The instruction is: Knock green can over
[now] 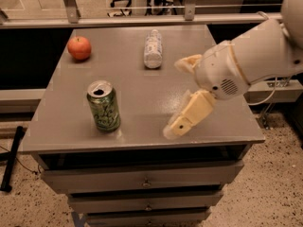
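Grey and slightly glossy, the table (pixel 142 126) is a flat-topped cabinet with metal drawers (pixel 142 178) beneath, standing on speckled floor. Over its right side reaches the arm (pixel 255 56), all smooth white rounded shells (its upper part is cut off at top right). It bends down and leftward into the gripper (pixel 174 97), whose two blunt cream fingers (pixel 191 112) are spread wide with nothing between them. Whether the lower one touches the tabletop, I cannot tell. Well to its left, near the front, the green can (pixel 104 109) stands upright, shiny aluminium with a silver top. A whitish plastic bottle (pixel 153 48) lies on its side at the back, and a round red apple (pixel 79 48) sits back left.
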Controlling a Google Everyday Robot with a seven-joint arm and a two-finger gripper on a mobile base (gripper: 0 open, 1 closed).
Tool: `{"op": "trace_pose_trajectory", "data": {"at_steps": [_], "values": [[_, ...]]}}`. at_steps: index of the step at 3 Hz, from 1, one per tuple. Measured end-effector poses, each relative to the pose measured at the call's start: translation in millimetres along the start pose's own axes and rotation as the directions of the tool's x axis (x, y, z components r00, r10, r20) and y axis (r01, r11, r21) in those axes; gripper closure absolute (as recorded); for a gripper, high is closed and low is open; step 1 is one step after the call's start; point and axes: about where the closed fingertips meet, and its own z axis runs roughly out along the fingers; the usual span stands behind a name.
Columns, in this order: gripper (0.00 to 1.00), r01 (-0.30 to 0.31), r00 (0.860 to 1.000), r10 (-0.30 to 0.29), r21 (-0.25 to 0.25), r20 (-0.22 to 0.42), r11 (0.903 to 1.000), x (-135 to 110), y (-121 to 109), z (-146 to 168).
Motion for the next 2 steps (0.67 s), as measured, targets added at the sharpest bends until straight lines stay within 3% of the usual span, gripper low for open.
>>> {"op": "trace_pose_trajectory", "data": {"at_steps": [1,2], "values": [[0.00,0.034,0.991,-0.027,-0.045,0.133,0.9984,-16.5,-0.5,51.8],[0.00,0.080,0.963,-0.056,-0.079,0.262,0.9937,-42.0,-2.7,99.2]]}}
